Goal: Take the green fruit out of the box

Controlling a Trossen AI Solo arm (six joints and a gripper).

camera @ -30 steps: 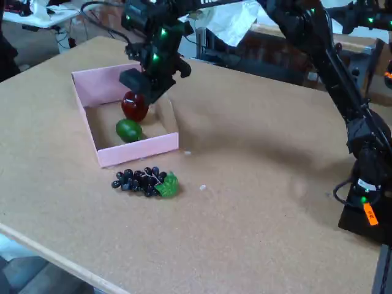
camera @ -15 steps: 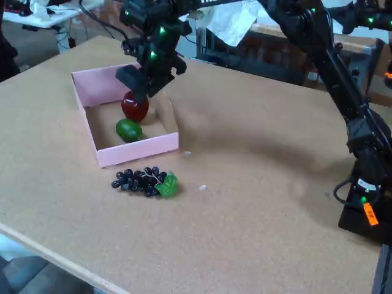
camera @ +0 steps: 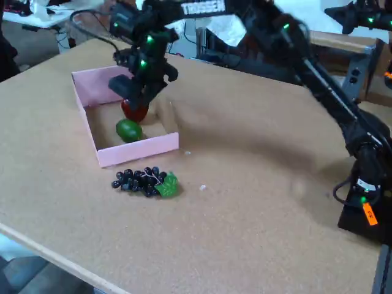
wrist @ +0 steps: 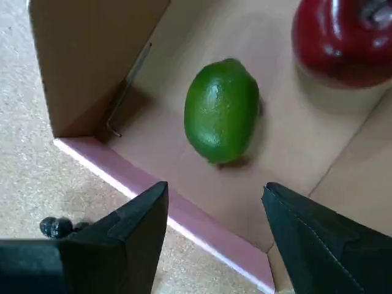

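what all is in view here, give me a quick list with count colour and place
green fruit: one, glossy green, on the box floor near its front wall
red apple: one, dark red, in the box just behind the green fruit
box: one, pink walls, tan floor, far left of the table
grape bunch: one, dark with a green leaf, on the table in front of the box
table: one, tan
gripper: one, black, open, above the box

The green fruit (wrist: 221, 110) is smooth and shiny. The box (wrist: 202, 229) is matt pink cardboard. The table (camera: 257, 184) looks rough like cork.
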